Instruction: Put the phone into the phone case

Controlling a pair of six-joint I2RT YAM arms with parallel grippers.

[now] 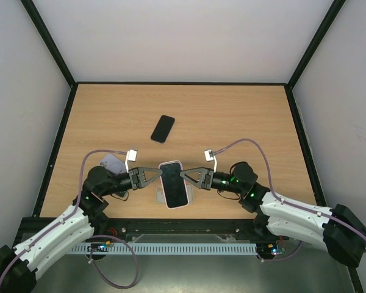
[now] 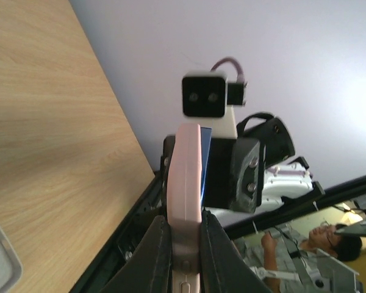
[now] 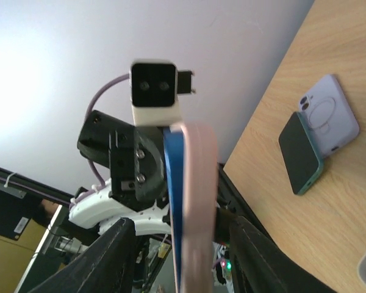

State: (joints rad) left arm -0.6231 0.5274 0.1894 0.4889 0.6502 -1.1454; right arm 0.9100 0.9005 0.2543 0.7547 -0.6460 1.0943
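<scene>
The phone (image 1: 175,184), dark screen up, lies in the pink phone case (image 1: 171,163), held off the table near its front edge. My left gripper (image 1: 160,177) is shut on the case's left edge. The left wrist view shows both fingers of the left gripper (image 2: 184,223) pressed on the pink case (image 2: 186,177), with the phone's blue edge (image 2: 205,159) beside it. My right gripper (image 1: 184,177) is at the opposite edge. In its wrist view the right gripper (image 3: 182,226) stands open around the case (image 3: 201,183) and the blue phone (image 3: 174,195), its fingers (image 3: 119,256) apart from them.
A second black phone (image 1: 163,128) lies mid-table, and a lilac case (image 1: 113,162) lies by the left arm. The case shows in the right wrist view, next to another dark phone (image 3: 300,152). A pale tray (image 1: 160,196) sits under the held phone.
</scene>
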